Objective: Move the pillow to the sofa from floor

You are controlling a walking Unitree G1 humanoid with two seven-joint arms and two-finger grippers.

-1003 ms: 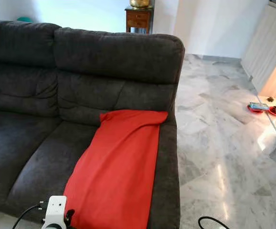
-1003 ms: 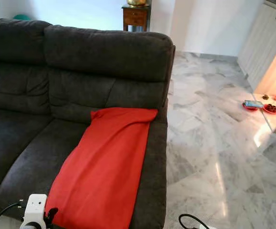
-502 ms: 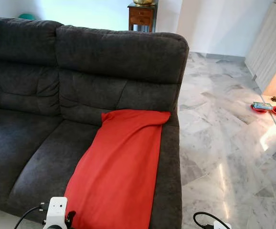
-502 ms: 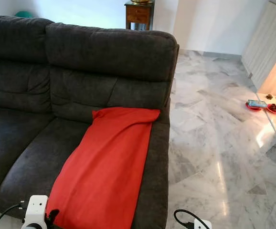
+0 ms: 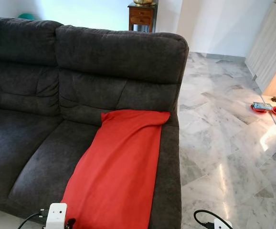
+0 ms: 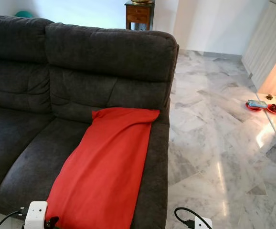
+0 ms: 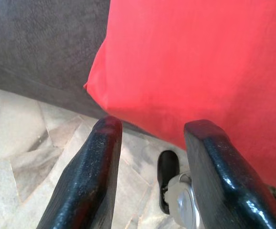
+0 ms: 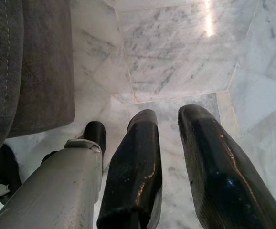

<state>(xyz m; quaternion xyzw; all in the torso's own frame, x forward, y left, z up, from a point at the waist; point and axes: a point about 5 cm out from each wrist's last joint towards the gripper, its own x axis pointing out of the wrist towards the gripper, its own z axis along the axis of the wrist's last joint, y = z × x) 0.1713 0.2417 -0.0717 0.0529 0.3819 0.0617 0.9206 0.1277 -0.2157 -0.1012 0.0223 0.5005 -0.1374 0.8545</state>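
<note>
We are looking down at the pillow (image 5: 121,167), which is lying on the right seat of the sofa (image 5: 37,95), so the task is looking done. Its long axis is running from the backrest down to the seat's front edge, where its near end is overhanging. The left end effector (image 7: 150,138) is sitting just above that overhanging corner, its fingers (image 7: 92,167) spread wide with nothing between them; the pillow is lying straight ahead of it and slightly below. The right end effector (image 8: 169,143) is pointing at the floor (image 8: 176,52) beside the sofa, farther from the pillow, its fingers narrowly parted and empty. The pillow is a flat, smooth red fabric slab, limp at the edges; the sofa is dark grey, nubby plush; the floor is glossy veined marble.
</note>
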